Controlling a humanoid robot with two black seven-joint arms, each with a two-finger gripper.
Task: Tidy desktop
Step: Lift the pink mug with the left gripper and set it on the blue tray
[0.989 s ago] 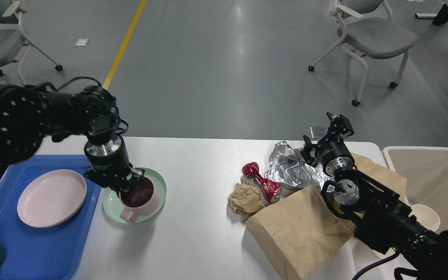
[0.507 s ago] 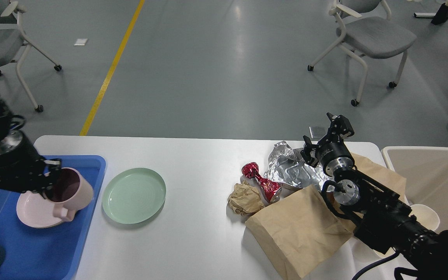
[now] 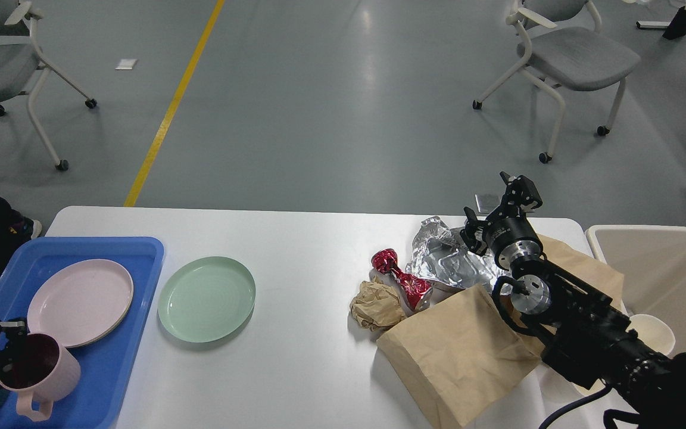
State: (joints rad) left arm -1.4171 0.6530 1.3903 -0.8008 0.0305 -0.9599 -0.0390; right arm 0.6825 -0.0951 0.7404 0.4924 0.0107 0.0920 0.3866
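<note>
The white desktop [image 3: 313, 250] carries a green plate [image 3: 206, 298], a crumpled brown paper ball [image 3: 376, 305], a red foil wrapper [image 3: 401, 279], crumpled silver foil [image 3: 447, 256] and a flat brown paper bag [image 3: 459, 351]. At the lower left edge my left gripper [image 3: 6, 351] is shut on the rim of a pink mug [image 3: 42, 372], held over the front of the blue tray [image 3: 117, 381]. A pink plate [image 3: 80, 302] lies in that tray. My right gripper [image 3: 501, 205] hovers open above the far right of the desktop, just to the right of the silver foil.
A beige bin [image 3: 664, 274] stands off the right end of the desktop, with a white paper cup [image 3: 652, 335] beside my right arm. Office chairs [image 3: 569, 56] stand on the grey floor beyond the table.
My left gripper lifted the pink mug off the green plate and carried it left and toward me, over the front of the blue tray. The right arm stayed still.
</note>
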